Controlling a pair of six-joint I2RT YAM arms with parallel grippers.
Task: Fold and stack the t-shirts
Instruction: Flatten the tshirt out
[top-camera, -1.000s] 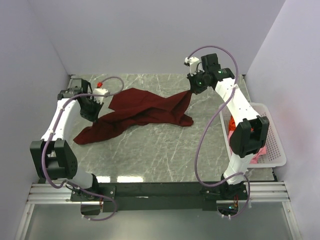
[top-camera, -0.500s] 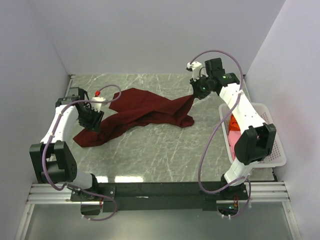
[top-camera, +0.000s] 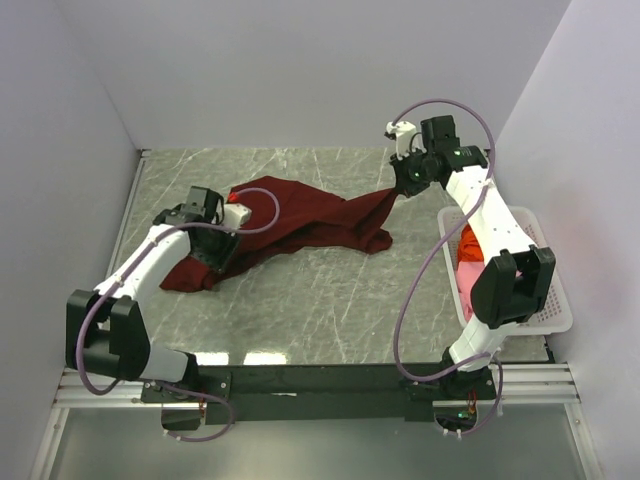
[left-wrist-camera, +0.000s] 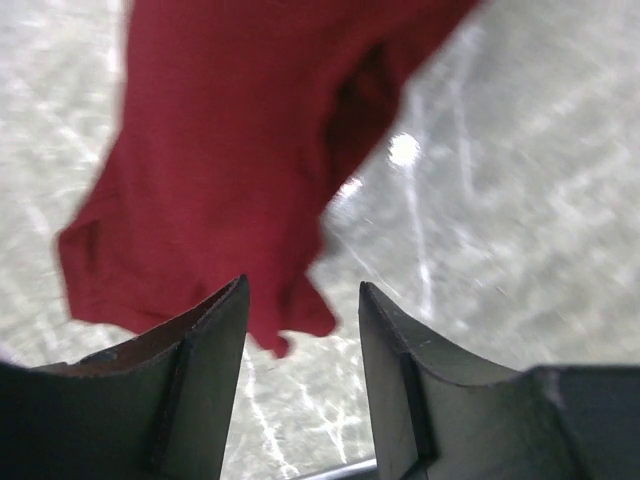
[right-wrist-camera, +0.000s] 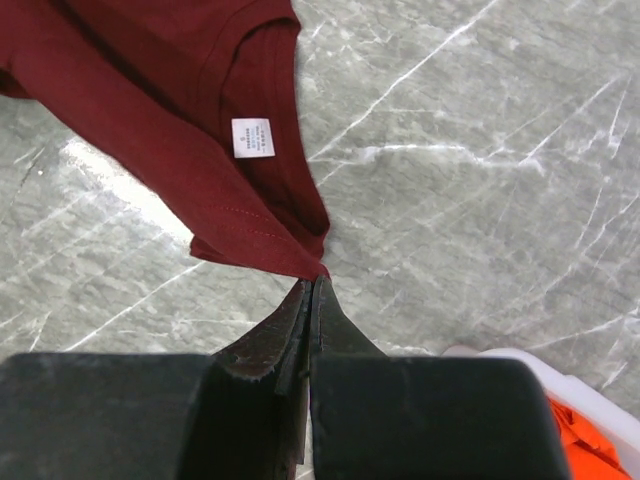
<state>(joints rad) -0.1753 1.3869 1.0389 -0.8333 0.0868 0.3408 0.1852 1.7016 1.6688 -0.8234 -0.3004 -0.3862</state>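
Note:
The dark maroon t-shirt (top-camera: 300, 215) lies crumpled across the middle of the marble table. My right gripper (top-camera: 400, 190) is shut on its right corner, near the collar and the white label (right-wrist-camera: 251, 137); the cloth comes out of the closed tips (right-wrist-camera: 313, 285). My left gripper (top-camera: 215, 258) hovers over the shirt's left end with its jaws apart (left-wrist-camera: 300, 300) and nothing between them; the maroon cloth (left-wrist-camera: 230, 150) lies below, just beyond the fingers. An orange t-shirt (top-camera: 468, 243) and a pink t-shirt (top-camera: 466, 285) lie in the basket.
The white perforated basket (top-camera: 550, 290) stands at the table's right edge, beside the right arm's base. White walls close in the table at the back and on both sides. Bare marble (top-camera: 330, 300) shows in front of the shirt.
My left gripper has opened and let go of the shirt's left end, and it has moved right over the cloth. The right gripper has drawn its corner a little to the right.

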